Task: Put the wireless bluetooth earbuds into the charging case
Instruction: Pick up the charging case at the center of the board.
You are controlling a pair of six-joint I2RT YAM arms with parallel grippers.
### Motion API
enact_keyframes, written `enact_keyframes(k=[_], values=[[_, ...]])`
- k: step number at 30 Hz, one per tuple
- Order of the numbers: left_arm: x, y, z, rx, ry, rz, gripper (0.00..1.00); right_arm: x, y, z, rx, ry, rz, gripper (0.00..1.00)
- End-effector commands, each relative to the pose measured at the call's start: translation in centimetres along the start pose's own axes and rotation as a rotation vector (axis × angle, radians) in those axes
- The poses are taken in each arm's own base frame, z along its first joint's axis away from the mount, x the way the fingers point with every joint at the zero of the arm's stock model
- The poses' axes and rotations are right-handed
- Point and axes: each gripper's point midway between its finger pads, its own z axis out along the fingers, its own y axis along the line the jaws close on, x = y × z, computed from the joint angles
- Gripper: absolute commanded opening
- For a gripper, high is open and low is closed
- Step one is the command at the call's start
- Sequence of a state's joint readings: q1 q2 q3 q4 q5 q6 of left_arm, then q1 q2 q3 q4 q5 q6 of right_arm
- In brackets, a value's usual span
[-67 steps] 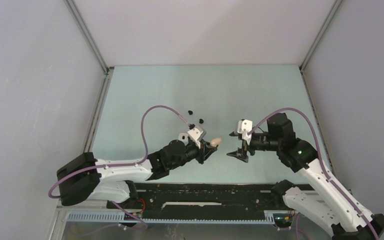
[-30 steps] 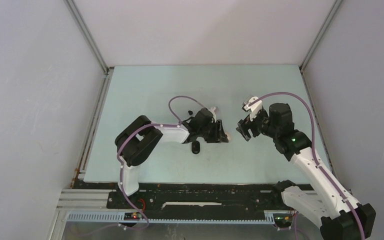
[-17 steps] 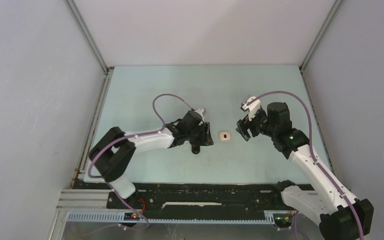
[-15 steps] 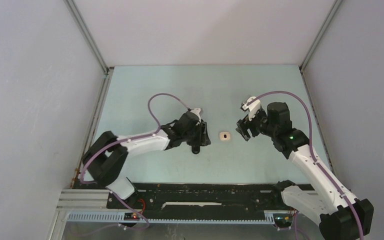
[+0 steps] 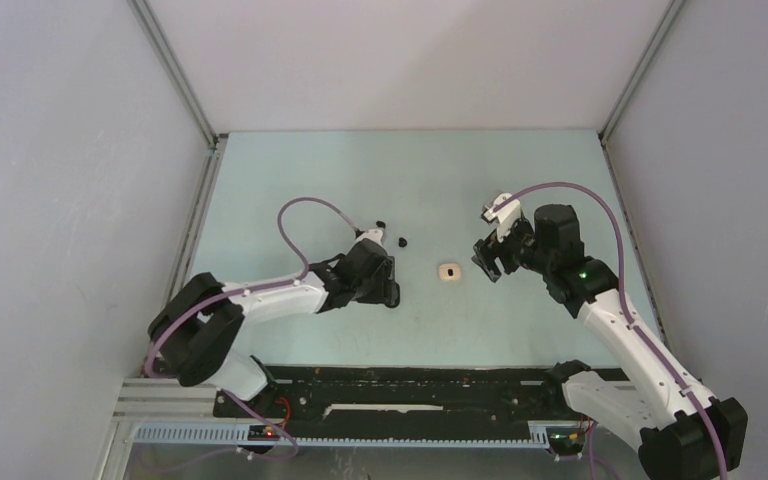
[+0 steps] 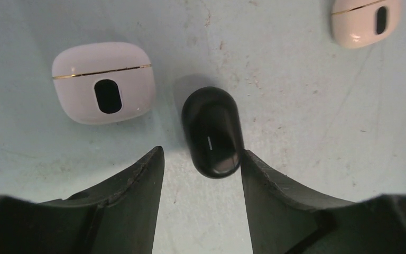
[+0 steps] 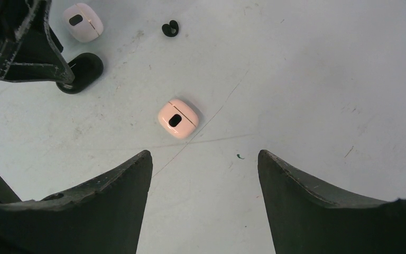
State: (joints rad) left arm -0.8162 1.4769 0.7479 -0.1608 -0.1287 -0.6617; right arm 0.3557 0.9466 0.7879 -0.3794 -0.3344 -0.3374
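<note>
Overhead view looks down; both low wrist views share the black case point(image 6: 212, 132)

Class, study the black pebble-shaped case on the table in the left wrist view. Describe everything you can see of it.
The black pebble-shaped case is a smooth, glossy, rounded oblong, plastic by its look, with a short pale dash on top. It looks closed. It lies flat on the pale scuffed table, its near end between the open fingers of the left gripper, closer to the one on the picture's right; contact cannot be told. A white rounded case with a gold line lies beside it, apart.
</note>
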Motion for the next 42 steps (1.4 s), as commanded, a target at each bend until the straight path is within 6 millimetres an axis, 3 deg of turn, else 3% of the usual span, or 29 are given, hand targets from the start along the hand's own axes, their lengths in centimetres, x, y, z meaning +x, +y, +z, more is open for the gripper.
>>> enact_keyframes(k=[1,10,18,22,28,34,39,42], values=[[-0.2,-1.1,1.0,0.019,0.005,0.017,0.6,-1.0,-0.4,-0.4,0.018,-0.04,-0.026,0.75],[0.2,-5.9,0.9,0.157,0.056,0.025,0.6,-1.0,-0.4,-0.5,0.017,-0.042,-0.027,0.75],[0.8,-7.1,-0.4,0.204,0.085,0.044,0.61,-1.1,-0.4,-0.6,0.019,-0.044,-0.028,0.75],[0.4,-5.9,-2.1,0.179,0.04,0.075,0.6,-1.0,-0.3,-0.5,0.014,-0.04,-0.023,0.75],[-3.0,-2.0,-6.3,0.066,-0.181,0.142,0.61,-0.8,0.8,0.2,-0.051,-0.036,0.013,0.72],[-5.0,2.1,-7.7,0.053,-0.296,0.043,0.64,-1.1,5.3,3.0,-0.205,0.002,-0.003,0.67],[-6.4,4.8,-8.2,0.074,-0.438,-0.104,0.64,-0.9,9.1,6.6,-0.329,0.135,0.016,0.65],[-6.9,5.7,-8.7,0.072,-0.534,-0.108,0.64,-0.4,10.8,9.0,-0.384,0.228,0.041,0.65]])
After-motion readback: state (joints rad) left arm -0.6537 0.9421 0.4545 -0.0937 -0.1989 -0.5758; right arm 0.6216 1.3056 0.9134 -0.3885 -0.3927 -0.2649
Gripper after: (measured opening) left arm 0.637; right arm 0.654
